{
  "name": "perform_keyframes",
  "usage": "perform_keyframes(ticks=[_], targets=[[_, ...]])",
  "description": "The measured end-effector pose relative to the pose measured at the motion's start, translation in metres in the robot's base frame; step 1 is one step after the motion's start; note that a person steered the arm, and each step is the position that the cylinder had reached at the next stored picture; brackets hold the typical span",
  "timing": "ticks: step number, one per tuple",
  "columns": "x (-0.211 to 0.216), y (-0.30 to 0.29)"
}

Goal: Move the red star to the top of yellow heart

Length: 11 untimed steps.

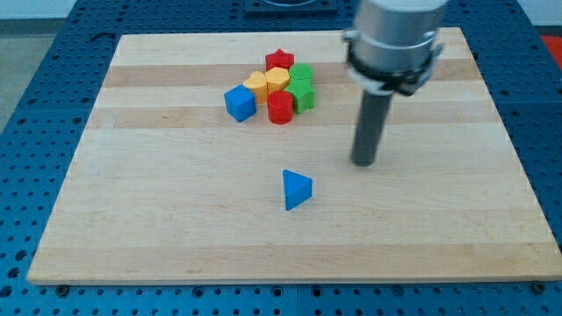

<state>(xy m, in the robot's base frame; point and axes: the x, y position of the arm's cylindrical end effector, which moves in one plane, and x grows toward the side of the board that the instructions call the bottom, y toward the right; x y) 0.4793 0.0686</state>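
Observation:
The red star [279,60] sits at the top of a tight cluster of blocks near the board's upper middle. The yellow heart [277,78] lies just below it, touching it. My tip [364,162] rests on the board to the right of and below the cluster, well apart from both blocks and to the upper right of the blue triangle [296,189].
The cluster also holds a yellow hexagon [255,84], a blue cube [239,103], a red cylinder [280,107] and two green blocks [301,74], [301,93]. The wooden board [158,219] lies on a blue perforated table.

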Motion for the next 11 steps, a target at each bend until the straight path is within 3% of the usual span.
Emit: perform_keyframes(ticks=[1, 3, 4, 7, 9, 11], targets=[[0.023, -0.063], [0.027, -0.181], [0.016, -0.167], [-0.010, -0.054], [-0.117, 0.036], [-0.181, 0.041]])
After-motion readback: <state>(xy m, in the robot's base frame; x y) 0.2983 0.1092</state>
